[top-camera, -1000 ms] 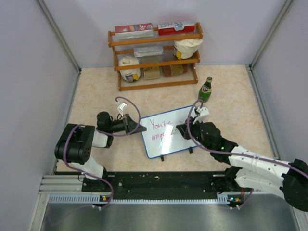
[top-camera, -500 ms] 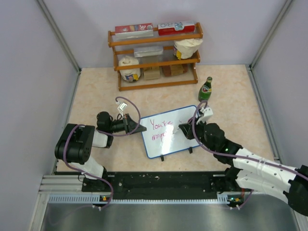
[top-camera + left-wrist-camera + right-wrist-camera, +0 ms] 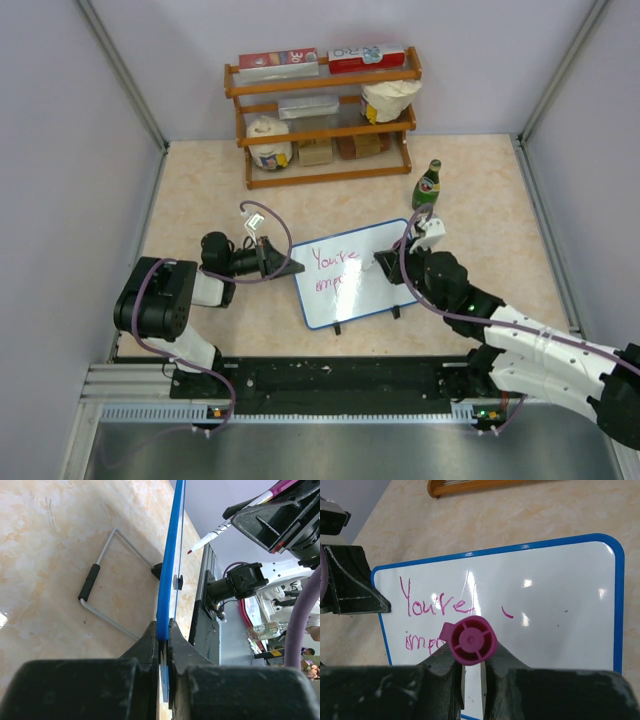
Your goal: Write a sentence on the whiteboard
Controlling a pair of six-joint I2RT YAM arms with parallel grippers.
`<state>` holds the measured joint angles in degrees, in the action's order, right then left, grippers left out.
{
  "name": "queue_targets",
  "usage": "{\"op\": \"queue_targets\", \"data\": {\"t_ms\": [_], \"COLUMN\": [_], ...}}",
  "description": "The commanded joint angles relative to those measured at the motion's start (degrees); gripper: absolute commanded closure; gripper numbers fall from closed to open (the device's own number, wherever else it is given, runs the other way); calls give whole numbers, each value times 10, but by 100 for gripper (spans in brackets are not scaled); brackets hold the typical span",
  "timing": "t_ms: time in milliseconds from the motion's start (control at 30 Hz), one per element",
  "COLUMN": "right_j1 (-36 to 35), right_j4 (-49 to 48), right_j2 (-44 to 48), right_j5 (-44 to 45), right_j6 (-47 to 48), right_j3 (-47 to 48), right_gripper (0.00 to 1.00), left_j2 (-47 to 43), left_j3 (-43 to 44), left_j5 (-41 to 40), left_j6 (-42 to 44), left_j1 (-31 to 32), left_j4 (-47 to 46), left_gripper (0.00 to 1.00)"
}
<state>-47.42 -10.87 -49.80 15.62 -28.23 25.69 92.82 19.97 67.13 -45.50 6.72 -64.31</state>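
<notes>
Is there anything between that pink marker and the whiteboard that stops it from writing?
Nothing visible. The right gripper holds the marker with its tip facing bare whiteboard, open air between. The left gripper clamps only the board's left edge.

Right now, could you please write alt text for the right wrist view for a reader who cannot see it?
The black right gripper clamps a magenta marker, seen end-on, pointed at a small blue-framed white whiteboard bearing pink handwriting, "You're" over "imp". The black left gripper pinches the board's left edge.
</notes>
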Motion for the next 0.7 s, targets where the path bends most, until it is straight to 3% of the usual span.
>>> {"op": "queue_targets", "data": {"t_ms": [0, 667], "right_j1": [9, 10], "right_j4": [-30, -30], "right_j2": [-14, -45], "right_j5": [6, -29], "right_j6": [2, -6], "right_j3": [20, 16], "right_gripper": [100, 100], "left_j2": [8, 8], "left_j3": [-2, -2], "left_j5": [-30, -30], "left_j6": [30, 30], "left_j1": [-9, -9], "left_j4": [-27, -27], "left_gripper": [100, 100]}}
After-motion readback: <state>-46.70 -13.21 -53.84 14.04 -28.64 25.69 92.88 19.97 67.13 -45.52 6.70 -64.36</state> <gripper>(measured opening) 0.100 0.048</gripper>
